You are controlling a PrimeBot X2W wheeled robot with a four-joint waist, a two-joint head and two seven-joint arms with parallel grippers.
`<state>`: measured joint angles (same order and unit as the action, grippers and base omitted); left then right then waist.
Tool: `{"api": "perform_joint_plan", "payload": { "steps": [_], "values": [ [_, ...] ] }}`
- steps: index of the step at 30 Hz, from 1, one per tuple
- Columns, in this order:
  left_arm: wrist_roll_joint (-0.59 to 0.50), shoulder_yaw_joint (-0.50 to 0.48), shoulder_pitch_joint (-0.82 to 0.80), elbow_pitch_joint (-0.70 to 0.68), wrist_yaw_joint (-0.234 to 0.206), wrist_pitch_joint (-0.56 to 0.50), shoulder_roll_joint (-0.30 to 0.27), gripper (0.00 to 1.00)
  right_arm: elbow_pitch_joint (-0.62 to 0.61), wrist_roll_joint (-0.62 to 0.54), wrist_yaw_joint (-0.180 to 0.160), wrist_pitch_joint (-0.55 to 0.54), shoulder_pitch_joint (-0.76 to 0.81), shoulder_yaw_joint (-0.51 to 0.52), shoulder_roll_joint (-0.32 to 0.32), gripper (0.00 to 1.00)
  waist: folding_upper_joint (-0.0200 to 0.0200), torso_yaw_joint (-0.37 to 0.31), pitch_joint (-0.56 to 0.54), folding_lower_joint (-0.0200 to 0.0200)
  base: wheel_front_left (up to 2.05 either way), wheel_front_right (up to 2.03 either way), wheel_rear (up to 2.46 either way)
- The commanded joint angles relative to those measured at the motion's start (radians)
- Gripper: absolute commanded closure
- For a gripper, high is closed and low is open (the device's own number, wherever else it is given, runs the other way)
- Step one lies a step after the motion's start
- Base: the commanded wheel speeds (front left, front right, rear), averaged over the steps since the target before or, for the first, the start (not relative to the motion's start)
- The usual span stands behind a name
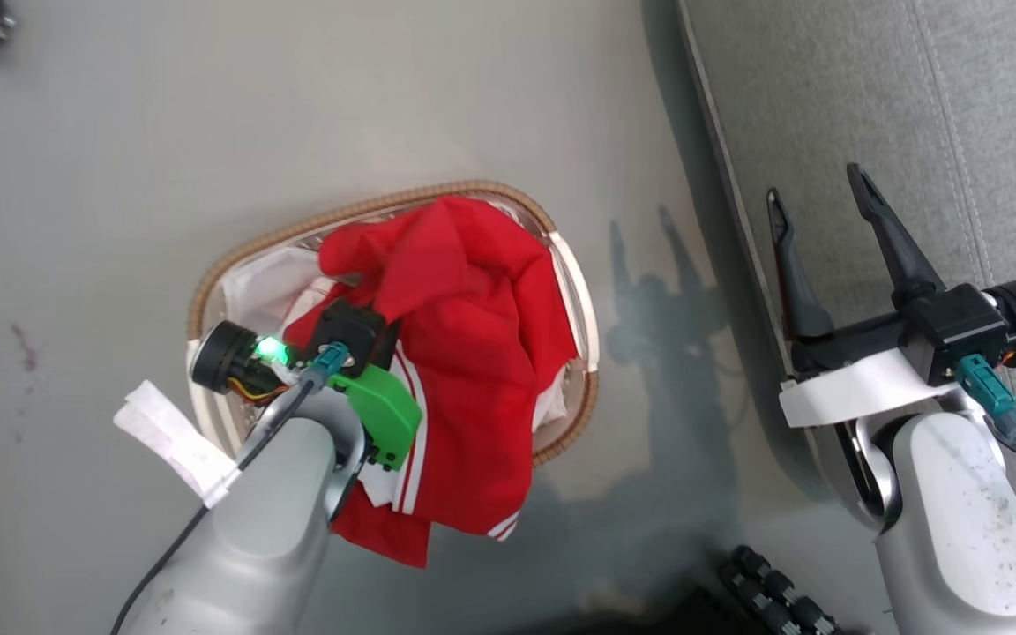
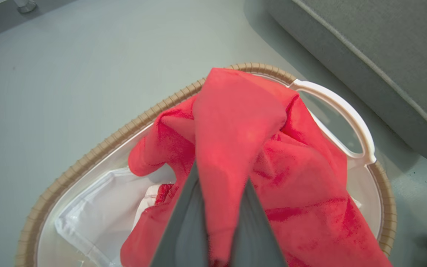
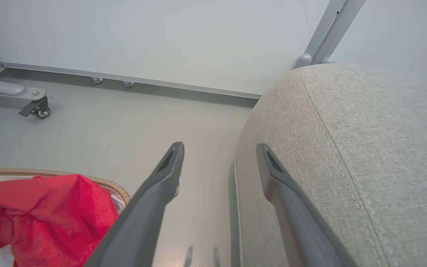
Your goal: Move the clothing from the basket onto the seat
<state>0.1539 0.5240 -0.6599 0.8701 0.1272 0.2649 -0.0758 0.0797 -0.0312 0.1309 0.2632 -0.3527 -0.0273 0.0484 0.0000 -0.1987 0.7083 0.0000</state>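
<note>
Grey floor between basket and seat

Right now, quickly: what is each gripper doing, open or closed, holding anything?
Left gripper: closed on the red clothing over the basket.
Right gripper: open, holding nothing, by the seat.

Head view: steep look down, basket centre, seat upper right. Left wrist view: close over clothing. Right wrist view: low, level; shares basket, seat.

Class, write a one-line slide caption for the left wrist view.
Left jaws shut on the clothing in the basket, seat beyond.
</note>
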Motion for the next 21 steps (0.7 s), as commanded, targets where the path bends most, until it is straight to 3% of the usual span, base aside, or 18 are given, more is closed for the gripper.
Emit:
{"api": "perform_joint_plan", "payload": {
  "steps": [1, 7, 21],
  "values": [
    [0.000, 0.011, 0.019, -0.024, 0.002, -0.001, 0.005, 1.00, 0.006, -0.010, 0.000, 0.002, 0.022, 0.008, 0.004, 0.00, 0.0000, 0.064, -0.095, 0.0000, 0.00, 0.00, 0.00],
    [0.018, 0.081, 0.034, -0.127, 0.004, -0.001, 0.010, 1.00, 0.028, -0.046, 0.000, 0.002, 0.070, 0.018, 0.004, 0.00, 0.0000, 0.119, -0.223, 0.0000, 0.00, 0.00, 0.00],
    [0.073, 0.263, -0.049, -0.221, 0.004, 0.000, -0.071, 1.00, 0.085, -0.064, 0.000, 0.002, 0.226, -0.028, 0.004, 0.00, 0.0000, 0.196, -0.554, 0.0000, 0.00, 0.00, 0.00]
  ]
}}
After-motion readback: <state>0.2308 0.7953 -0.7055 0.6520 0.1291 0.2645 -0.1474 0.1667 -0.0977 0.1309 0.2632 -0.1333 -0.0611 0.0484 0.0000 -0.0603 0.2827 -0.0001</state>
